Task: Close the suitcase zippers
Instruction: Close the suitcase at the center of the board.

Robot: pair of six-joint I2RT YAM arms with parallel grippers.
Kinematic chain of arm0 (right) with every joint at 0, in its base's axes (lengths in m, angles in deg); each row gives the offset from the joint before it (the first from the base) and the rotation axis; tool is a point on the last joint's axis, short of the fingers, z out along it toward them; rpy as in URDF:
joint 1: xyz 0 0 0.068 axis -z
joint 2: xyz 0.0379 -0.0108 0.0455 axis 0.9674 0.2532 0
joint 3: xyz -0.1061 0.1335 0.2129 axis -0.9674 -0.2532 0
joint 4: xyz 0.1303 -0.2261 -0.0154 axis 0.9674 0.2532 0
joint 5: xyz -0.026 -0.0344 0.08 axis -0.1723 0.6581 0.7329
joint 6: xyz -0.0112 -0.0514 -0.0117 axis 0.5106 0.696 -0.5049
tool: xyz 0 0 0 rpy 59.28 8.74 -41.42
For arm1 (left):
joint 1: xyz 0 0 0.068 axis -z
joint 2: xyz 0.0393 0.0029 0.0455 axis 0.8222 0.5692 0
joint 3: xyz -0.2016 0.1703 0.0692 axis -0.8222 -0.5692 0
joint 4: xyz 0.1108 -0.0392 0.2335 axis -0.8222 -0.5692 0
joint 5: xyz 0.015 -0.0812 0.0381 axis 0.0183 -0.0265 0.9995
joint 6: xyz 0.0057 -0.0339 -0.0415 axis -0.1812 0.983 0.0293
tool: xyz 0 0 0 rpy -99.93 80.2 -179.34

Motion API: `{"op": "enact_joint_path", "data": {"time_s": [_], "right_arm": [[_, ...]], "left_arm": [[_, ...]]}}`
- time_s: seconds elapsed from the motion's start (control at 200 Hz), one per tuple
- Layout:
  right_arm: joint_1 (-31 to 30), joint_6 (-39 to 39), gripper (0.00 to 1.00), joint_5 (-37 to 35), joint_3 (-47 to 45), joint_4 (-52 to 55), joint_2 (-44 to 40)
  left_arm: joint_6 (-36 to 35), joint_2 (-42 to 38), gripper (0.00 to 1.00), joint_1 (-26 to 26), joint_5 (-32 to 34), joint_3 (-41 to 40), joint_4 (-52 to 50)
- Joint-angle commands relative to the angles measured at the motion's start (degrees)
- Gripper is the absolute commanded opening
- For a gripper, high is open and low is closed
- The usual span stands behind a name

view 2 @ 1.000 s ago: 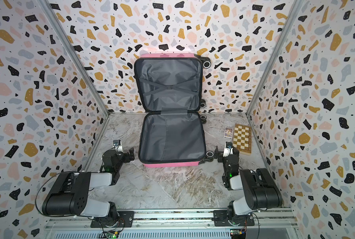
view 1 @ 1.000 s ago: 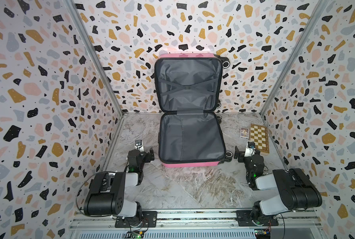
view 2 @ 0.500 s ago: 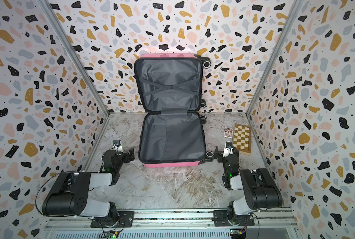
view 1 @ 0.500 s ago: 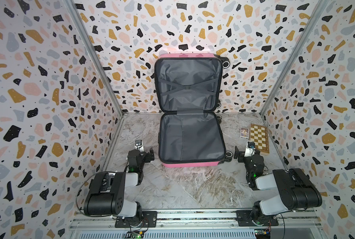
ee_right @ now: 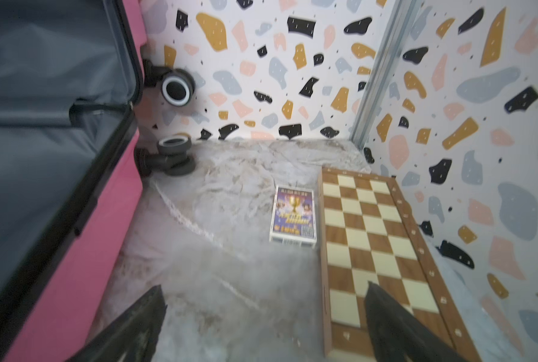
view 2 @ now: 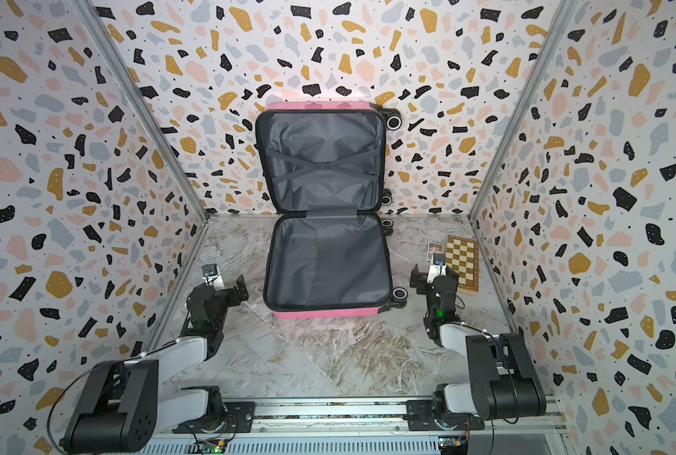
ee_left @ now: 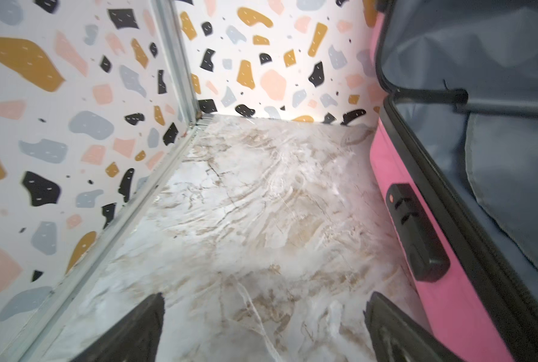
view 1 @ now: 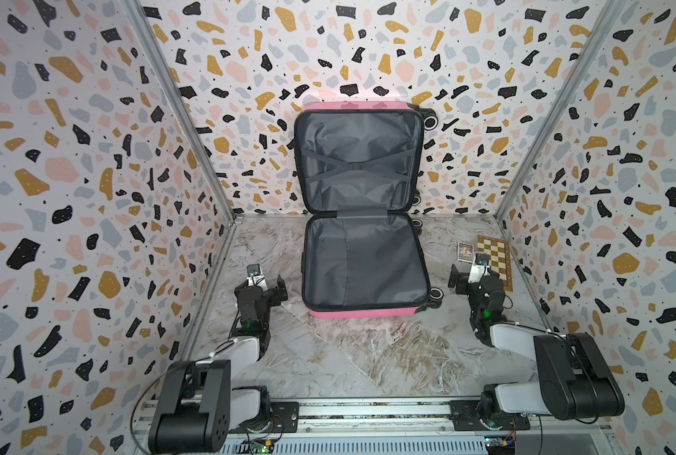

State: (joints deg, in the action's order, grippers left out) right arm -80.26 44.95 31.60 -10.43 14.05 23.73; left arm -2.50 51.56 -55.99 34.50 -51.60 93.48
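We see a marbled worktop (view 1: 348,354) with the suitcase (view 1: 364,268) at the middle of its back edge, fully open. The pink lower shell (view 1: 362,314) lies flat with its grey lining up. The lid (view 1: 358,134) stands upright against the back wall (view 1: 368,59), with elastic straps (view 1: 358,167) crossed over its lining. Its black wheels (view 1: 435,293) all face the worktop's right edge. The zippers (view 1: 304,272) show as a black band round each shell's rim, undone all the way; we cannot pick out the pulls.

The left gripper (view 1: 264,286) sits low near the worktop's left edge, just beside the lower shell's left side but apart from it. Its jaws are spread wide, with only bare worktop between them. The right gripper (view 1: 471,280) sits between the suitcase's front wheel and the chessboard (view 1: 495,262), its jaws likewise spread wide on nothing.

The chessboard lies flat along the right edge. A small card box (view 1: 465,251) lies just beside it, on the suitcase side. A black lock (ee_left: 416,232) is set in the lower shell's left side.
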Motion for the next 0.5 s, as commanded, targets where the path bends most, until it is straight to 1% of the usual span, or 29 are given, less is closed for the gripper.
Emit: {"op": "enact_joint_path", "data": {"time_s": [0.0, 0.05, 0.165, 0.22, 0.306, 0.416, 0.496], "right_arm": [[0.68, -3.24, 1.0, 2.16, 7.94, 16.0, -1.45], [1.0, -3.5, 1.0, 6.2, 11.85, 19.14, -0.51], [1.03, -2.32, 1.0, 17.35, 21.76, 24.13, 3.21], [0.82, -1.07, 1.0, 22.21, 27.38, 26.74, 5.59], [0.55, 0.87, 0.97, 28.45, 36.49, 30.05, 9.5], [0.36, 1.25, 0.93, 32.71, 47.25, 31.4, 15.11], [0.27, 1.74, 0.86, 35.95, 54.59, 31.24, 19.47]], "left_arm": [[8.68, -6.27, 1.0, 0.15, 4.88, 5.76, -17.87], [12.68, -8.39, 1.0, 0.16, 1.62, 8.0, -23.99], [19.54, -9.82, 0.99, 0.22, -10.6, 12.58, -32.38], [21.83, -8.93, 0.94, 0.23, -16.12, 15.18, -35.69], [23.35, -5.99, 0.89, 0.19, -24.64, 19.36, -39.62], [24.29, -0.3, 0.77, 0.29, -34.24, 24.56, -42.85], [24.63, 3.66, 0.67, 0.42, -38.13, 27.31, -44.6]]}}
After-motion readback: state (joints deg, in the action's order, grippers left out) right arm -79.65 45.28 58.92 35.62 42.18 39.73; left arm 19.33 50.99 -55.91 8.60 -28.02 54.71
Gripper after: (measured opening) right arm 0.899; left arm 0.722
